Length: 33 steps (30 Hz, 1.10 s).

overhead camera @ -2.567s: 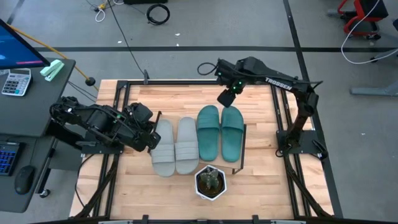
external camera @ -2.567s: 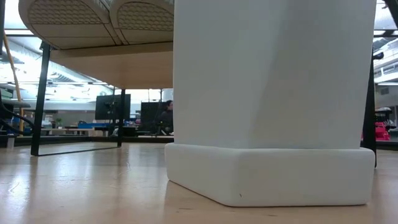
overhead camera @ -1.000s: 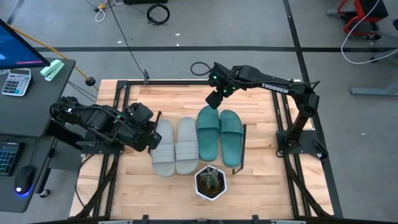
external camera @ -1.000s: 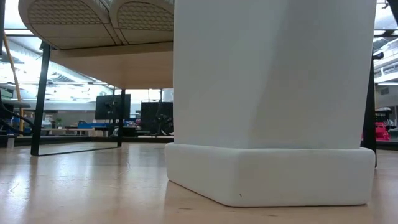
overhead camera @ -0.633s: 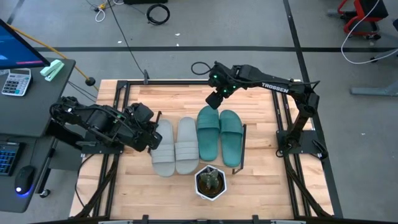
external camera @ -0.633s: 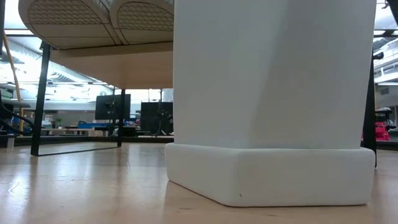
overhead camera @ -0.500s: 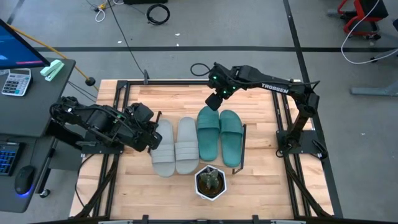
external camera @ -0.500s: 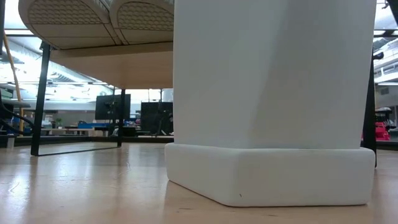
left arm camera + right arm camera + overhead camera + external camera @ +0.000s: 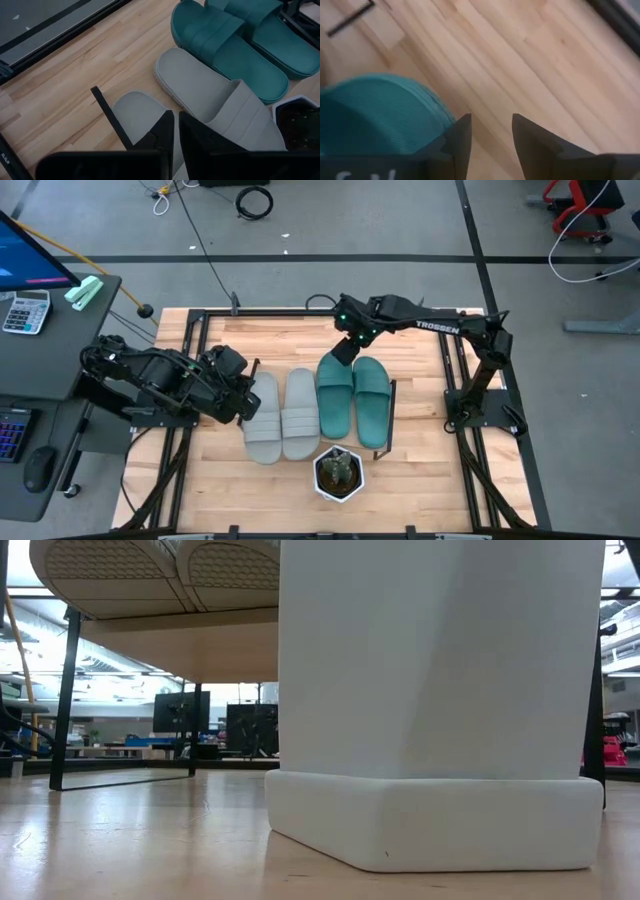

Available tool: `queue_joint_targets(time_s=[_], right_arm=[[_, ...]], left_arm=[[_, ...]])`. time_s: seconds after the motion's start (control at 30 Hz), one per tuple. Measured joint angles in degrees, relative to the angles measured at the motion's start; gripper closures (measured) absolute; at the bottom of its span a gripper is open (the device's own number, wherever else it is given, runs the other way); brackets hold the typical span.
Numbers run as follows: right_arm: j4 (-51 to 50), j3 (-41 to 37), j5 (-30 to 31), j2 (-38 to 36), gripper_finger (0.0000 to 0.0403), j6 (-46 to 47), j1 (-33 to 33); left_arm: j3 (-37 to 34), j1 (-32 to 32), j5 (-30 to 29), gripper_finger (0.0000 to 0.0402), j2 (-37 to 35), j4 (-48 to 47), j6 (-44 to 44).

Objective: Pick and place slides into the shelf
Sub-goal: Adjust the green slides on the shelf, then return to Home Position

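Apparently nearly done: nearest, behind a white potted plant, all four slides lie side by side on the shelf, the grey pair beside the teal pair. The left gripper waits by the grey pair, jaws pressed together. Farther back, the right gripper hovers beside a teal toe over the tabletop, jaws spread, holding nothing.

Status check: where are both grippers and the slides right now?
Right gripper jaws open, empty, above the teal slides' far end. Left gripper shut beside the grey slides. All four on shelf. White planter in front.
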Motion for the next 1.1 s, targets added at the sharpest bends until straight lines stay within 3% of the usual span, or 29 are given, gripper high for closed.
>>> queue_joint_targets(time_s=[0.27,0.53,1.1], right_arm=[[3.2,-2.1,-2.4,0.0,0.0270,-0.1,0.7],[-1.2,-0.2,-3.2,0.0,0.0270,-0.8,0.9],[-2.8,-0.1,1.3,-2.8,0.0269,-3.9,-0.1]], left_arm=[[0.0,0.0,0.0,0.0363,0.0,0.0,0.0],[0.0,0.0,0.0,0.0367,0.0,-0.1,0.0],[0.0,0.0,-1.7,0.0364,0.0,0.6,0.6]])
